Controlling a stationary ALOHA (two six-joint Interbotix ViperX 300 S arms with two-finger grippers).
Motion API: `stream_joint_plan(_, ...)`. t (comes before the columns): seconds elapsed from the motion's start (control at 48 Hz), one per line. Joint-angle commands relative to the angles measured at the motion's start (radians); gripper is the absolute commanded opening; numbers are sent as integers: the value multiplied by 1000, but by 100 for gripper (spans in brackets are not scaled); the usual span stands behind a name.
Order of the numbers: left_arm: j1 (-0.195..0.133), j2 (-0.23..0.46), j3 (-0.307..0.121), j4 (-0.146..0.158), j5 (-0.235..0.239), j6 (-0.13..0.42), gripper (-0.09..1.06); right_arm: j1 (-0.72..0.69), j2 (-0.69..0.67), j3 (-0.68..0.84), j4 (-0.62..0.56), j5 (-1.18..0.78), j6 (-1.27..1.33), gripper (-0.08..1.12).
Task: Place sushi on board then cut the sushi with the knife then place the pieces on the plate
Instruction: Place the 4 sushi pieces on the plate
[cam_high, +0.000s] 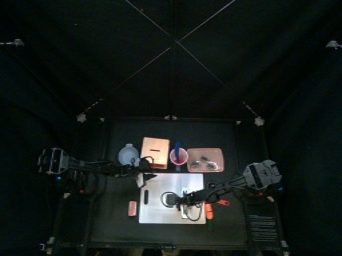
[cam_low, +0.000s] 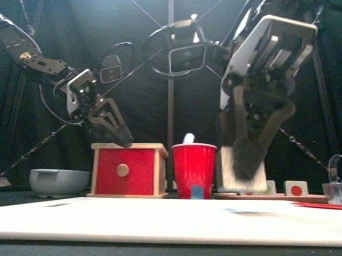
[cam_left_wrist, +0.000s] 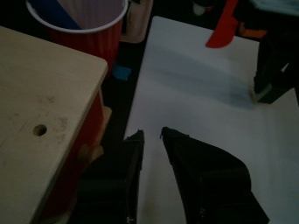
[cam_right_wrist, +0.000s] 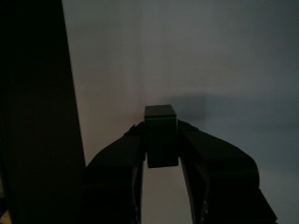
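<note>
The dark green sushi (cam_right_wrist: 162, 133) was pinched between the right fingers (cam_right_wrist: 122, 159), which were closed tight on it. It was low over the white board (cam_right_wrist: 216, 52), near the board's edge. I could not tell if it touched the board.

I think the first step was in hand: putting the sushi on the board. Next, the arm would need to go down gently, lay the sushi flat and let go. Then the red knife had to be picked up from beside the board.

The left fingers (cam_left_wrist: 197, 171) were only a little apart and held nothing. They hovered by the wooden box (cam_low: 130, 170). The pink plate (cam_high: 207, 158) sat at the back of the counter (cam_high: 107, 222).

I could not tell if this was the whole roll or one piece. From the front, the big right arm hid the sushi.
</note>
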Motion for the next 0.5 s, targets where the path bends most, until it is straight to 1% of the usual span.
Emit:
stream_joint_plan(0.021,0,-5,-17,-2,-6,2,67,-54,-130,32,-18,23,3,57)
stream_joint_plan(0.271,0,-5,-17,0,-6,2,67,-256,-364,195,-41,80,3,57)
stream_joint_plan(0.5,2,-3,-15,0,-6,2,67,-509,-505,321,-114,94,3,57)
